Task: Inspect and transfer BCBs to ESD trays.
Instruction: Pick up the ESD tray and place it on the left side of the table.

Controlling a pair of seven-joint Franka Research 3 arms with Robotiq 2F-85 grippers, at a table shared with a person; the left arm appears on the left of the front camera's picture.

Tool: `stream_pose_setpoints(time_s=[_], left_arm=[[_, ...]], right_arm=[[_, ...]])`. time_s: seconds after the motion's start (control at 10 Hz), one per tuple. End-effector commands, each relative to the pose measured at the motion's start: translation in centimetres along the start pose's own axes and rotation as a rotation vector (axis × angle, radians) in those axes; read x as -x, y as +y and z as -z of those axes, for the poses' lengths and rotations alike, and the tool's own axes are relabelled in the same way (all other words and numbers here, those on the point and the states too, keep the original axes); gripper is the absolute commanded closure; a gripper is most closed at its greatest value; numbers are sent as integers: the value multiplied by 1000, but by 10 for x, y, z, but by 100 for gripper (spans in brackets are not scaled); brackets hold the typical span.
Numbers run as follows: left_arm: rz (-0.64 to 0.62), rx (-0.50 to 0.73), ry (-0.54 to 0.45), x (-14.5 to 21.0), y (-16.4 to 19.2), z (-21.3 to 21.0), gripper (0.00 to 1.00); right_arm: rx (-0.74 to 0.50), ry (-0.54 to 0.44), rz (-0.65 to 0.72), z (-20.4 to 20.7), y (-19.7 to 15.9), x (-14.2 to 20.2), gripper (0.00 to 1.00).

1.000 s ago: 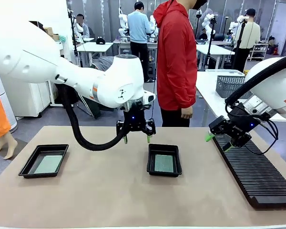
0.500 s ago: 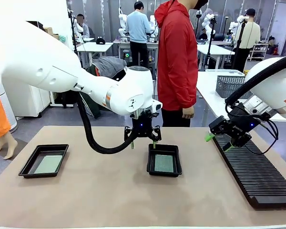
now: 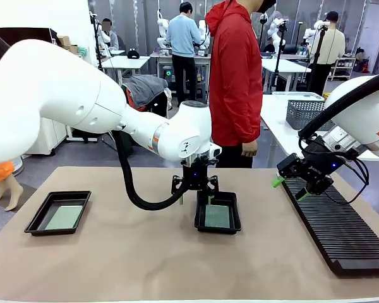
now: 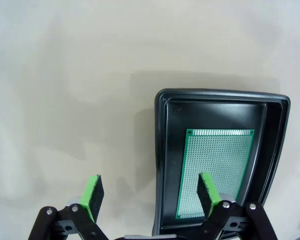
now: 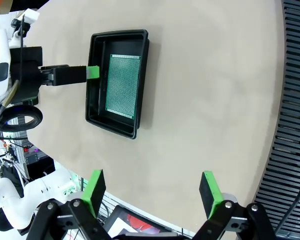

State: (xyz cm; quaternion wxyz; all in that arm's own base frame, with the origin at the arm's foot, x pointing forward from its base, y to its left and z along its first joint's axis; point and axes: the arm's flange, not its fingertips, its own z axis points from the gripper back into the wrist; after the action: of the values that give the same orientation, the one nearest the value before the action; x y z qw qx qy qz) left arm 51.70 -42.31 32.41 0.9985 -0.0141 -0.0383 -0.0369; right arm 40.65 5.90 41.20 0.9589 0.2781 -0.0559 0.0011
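A: Where does the left pincer [image 3: 196, 195] stand?

B: Spread wide and holding nothing. It hangs at the left rim of the middle shallow black plastic tray [image 3: 218, 229] with rounded corners. In its wrist view one green pad [image 4: 206, 192] sits over the tray's floor and the other pad [image 4: 94, 194] over bare table, so the near rim lies between them.

A: And the board?

B: A thin green perforated circuit board [image 3: 217, 216] lies flat on that tray's floor, just off to the pincer's right side. In the wrist view the board's [image 4: 215, 172] long axis runs away from the fingers, parallel to the tray's long side.

A: Which arm is nearer?

B: The left one, clearly. The right pincer [image 3: 292, 187] is also wide and empty, hovering well apart over the far end of the long black ribbed rack [image 3: 336, 232]. From its wrist camera the tray [image 5: 118, 82] and board [image 5: 122, 85] sit far off.

A: Anything else?

B: A second matching black tray [image 3: 58, 213] rests at the far left of the beige table [image 3: 145, 259], with a paler grey-green board [image 3: 64, 217] inside. I judge the left pincer must shift sideways to centre on the middle board.
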Motion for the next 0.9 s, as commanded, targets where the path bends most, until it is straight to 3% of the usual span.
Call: stream_pose_setpoints(time_s=[0.0,0.8], left_arm=[[-23,-27,-5,-4,-2,3,0],[-7,-9,14,-6,0,18,0]], right_arm=[[1,-8,13,1,2,0,0],[1,-8,13,1,2,0,0]])
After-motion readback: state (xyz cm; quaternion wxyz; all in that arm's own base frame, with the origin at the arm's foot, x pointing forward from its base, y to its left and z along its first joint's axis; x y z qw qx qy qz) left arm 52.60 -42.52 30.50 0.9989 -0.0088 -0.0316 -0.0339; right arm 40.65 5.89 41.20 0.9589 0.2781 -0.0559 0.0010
